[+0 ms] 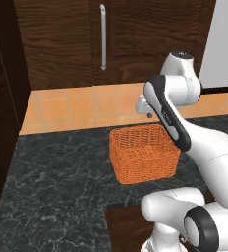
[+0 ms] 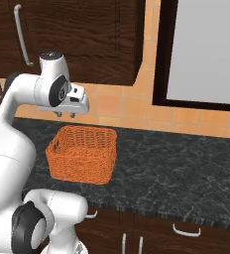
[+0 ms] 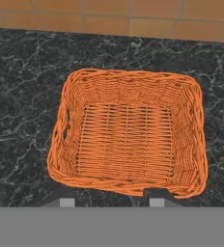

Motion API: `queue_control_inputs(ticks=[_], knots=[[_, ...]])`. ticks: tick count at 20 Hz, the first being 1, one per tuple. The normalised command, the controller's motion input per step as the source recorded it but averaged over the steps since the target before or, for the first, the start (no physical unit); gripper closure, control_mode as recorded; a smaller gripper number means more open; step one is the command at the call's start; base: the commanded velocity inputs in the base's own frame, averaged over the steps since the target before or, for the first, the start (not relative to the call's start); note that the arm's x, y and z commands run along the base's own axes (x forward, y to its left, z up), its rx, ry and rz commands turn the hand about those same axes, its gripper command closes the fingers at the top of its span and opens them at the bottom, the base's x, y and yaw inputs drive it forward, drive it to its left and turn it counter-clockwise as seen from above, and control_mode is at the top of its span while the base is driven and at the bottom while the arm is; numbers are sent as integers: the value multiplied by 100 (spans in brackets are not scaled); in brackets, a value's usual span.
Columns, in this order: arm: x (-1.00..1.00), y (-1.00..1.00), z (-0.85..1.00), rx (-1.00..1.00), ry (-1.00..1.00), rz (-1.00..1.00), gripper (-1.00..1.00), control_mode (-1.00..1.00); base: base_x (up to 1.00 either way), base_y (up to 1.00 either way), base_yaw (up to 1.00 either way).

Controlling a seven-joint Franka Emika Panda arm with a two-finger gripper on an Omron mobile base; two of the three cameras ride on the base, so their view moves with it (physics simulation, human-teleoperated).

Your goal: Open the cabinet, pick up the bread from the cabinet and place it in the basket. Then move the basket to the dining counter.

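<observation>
Gripper (image 2: 66,114) hovers above the empty orange basket (image 3: 126,140) on the black counter (image 1: 52,177), jaws seemingly part-open and holding nothing. Cabinet (image 1: 135,39) is shut, its bar handle (image 1: 102,37) overhead; reaching it squarely comes first. Bread presumably sits inside.

Orange woven basket (image 3: 128,140) sits upright on the black marbled tabletop (image 1: 52,177), near the tiled wall, and it holds nothing. Above it, the dark wood cabinet (image 1: 62,44) is shut, silver bar handle (image 1: 102,37) vertical.
</observation>
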Motion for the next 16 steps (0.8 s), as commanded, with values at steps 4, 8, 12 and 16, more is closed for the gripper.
queue_control_inputs(ticks=[4,8,12,16], knots=[[-59,28,0,0,-14,6,-100,-100,0,0,0],[-70,43,70,0,-52,0,-100,-100,0,0,0],[-27,52,100,0,-52,0,-100,-100,0,0,0],[0,52,100,0,-24,0,-100,-100,0,0,0]])
